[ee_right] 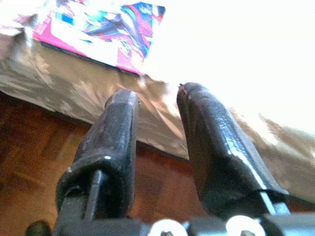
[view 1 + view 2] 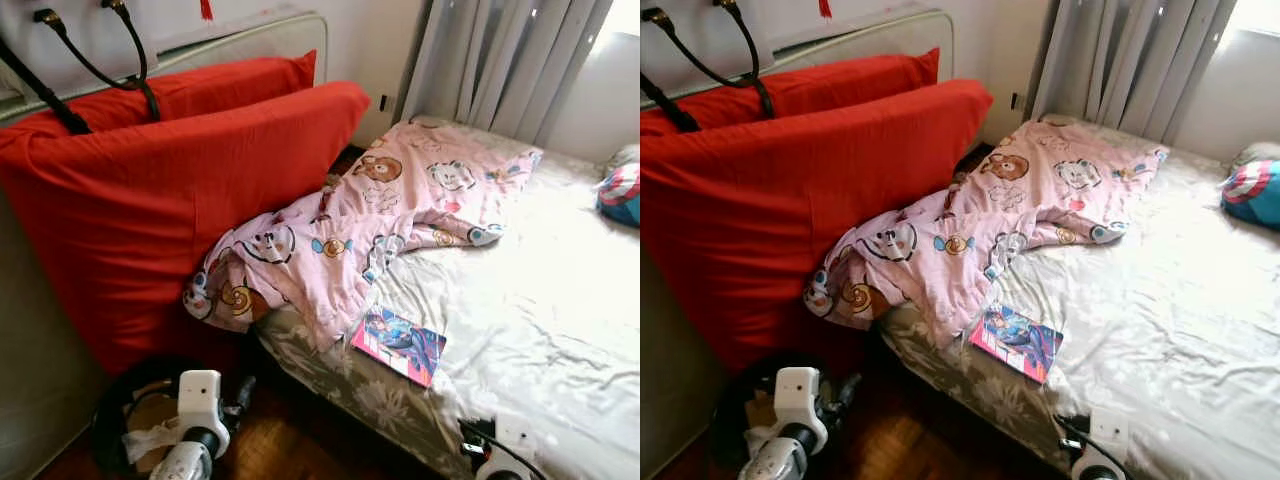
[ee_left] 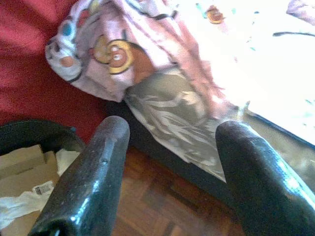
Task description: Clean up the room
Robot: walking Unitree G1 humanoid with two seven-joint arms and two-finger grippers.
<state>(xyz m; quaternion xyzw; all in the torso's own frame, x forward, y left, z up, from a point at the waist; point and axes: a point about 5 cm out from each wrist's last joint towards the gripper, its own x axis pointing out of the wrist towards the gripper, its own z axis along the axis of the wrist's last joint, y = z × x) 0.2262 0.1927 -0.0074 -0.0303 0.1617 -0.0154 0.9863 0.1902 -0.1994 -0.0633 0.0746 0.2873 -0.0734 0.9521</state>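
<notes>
A crumpled pink cartoon blanket [image 2: 380, 220] lies across the bed [image 2: 540, 310] and hangs over its near corner. A colourful comic book [image 2: 398, 343] rests on the sheet close to the bed's edge, just below the blanket. My left gripper [image 3: 172, 142] is low over the wooden floor beside the bed corner, open and holding nothing. My right gripper [image 1: 157, 96] is low in front of the bed's side, open and empty, with the comic book [image 1: 98, 29] on the sheet beyond its fingertips.
A large red cushion [image 2: 170, 190] leans upright against the headboard on the left. A black bin [image 2: 115, 415] with cardboard and paper stands on the parquet floor [image 2: 290, 440] by my left arm. A round shield-pattern pillow [image 2: 622, 195] lies far right; curtains [image 2: 500, 60] hang behind.
</notes>
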